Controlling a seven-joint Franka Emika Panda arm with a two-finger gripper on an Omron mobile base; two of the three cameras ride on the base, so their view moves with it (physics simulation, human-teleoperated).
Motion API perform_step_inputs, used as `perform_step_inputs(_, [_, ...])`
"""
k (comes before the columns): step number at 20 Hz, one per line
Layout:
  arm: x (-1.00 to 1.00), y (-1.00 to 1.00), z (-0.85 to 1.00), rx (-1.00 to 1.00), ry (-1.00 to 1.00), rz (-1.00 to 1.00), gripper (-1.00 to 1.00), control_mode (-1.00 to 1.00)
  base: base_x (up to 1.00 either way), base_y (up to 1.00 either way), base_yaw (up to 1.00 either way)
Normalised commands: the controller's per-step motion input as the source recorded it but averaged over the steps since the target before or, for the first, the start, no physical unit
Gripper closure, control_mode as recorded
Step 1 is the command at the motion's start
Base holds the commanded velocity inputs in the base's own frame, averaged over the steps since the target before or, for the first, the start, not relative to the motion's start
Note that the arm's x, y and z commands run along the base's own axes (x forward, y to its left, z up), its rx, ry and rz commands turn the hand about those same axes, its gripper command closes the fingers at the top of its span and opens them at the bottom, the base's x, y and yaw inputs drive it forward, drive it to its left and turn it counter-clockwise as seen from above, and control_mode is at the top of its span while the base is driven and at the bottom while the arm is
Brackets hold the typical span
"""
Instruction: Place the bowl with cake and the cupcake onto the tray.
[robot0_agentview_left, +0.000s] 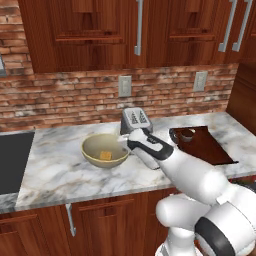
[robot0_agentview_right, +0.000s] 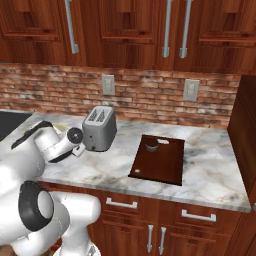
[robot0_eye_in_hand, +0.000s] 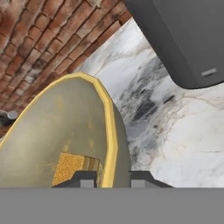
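— Looking at the hand view, where does the tool (robot0_eye_in_hand: 113, 178) sit against the bowl (robot0_eye_in_hand: 57, 131)?

— Right on its rim. One dark fingertip stands inside the bowl, the other outside, and the thin yellow edge runs between them. The jaws are pinched nearly together on that rim, so the tool has hold of the bowl.

— And the cake (robot0_eye_in_hand: 72, 167)?

— A small orange-yellow chunk on the bowl's floor, just beside the inner fingertip.

— What does the left base view give?

— The bowl (robot0_agentview_left: 105, 150) rests on the marble table (robot0_agentview_left: 60, 172), in front of the toaster (robot0_agentview_left: 135, 120) and a little to its left. The cake (robot0_agentview_left: 105, 155) lies near its middle. The arm reaches in from the lower right and its hand meets the bowl's right edge; the fingertips themselves are hidden there behind the hand.

— Where is the tray (robot0_agentview_left: 205, 145)?

— Farther right on the same table, well apart from the bowl, with the arm crossing between them. It is a dark reddish-brown board. The cupcake (robot0_agentview_left: 187, 134) is already on it, near its far left corner.

— Does the right base view agree?

— Yes. The tray (robot0_agentview_right: 160, 162) lies to the right of the toaster (robot0_agentview_right: 100, 128), and the cupcake (robot0_agentview_right: 151, 145) sits at its far end. A sliver of the bowl's rim peeks out behind the arm, left of the toaster.

— Anything else in the hand view?

— The toaster's grey body (robot0_eye_in_hand: 183, 39) looms close beyond the bowl, with the brick wall (robot0_eye_in_hand: 35, 48) behind.
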Motion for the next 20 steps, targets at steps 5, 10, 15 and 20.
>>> perform_step_inputs(5, [-0.24,-0.48,0.20,0.00,-0.01,0.00,1.00,-1.00,0.00,0.00,0.00])
perform_step_inputs(10, [-0.17,-0.47,0.18,0.00,0.00,0.00,1.00,-1.00,0.00,0.00,0.00])
perform_step_inputs(15, [-0.18,-0.45,0.20,0.00,0.00,0.00,1.00,-1.00,0.00,0.00,0.00])
perform_step_inputs(20, [-0.19,-0.44,0.18,0.00,0.00,0.00,1.00,-1.00,0.00,0.00,0.00])
